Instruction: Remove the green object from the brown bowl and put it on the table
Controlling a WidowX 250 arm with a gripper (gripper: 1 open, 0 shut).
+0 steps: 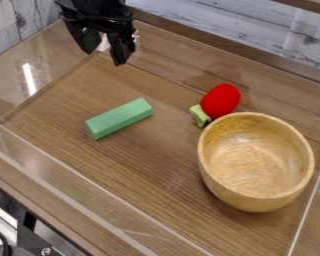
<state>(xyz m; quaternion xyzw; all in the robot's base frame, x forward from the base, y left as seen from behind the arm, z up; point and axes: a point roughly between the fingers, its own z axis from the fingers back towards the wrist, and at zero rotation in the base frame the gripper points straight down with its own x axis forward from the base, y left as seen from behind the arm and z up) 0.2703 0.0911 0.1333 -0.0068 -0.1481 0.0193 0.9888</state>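
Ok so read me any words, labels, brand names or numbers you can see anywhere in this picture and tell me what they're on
None can be read.
Green object: plain, no print.
Brown bowl: bare wood, no mark.
Red round object: no label.
Pincer: dark, no legible marking at this size.
Table and its clear walls: wood grain and reflections only, no lettering.

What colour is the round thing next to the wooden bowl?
Red, with a small green bit at its lower left; the only camera view shows it.
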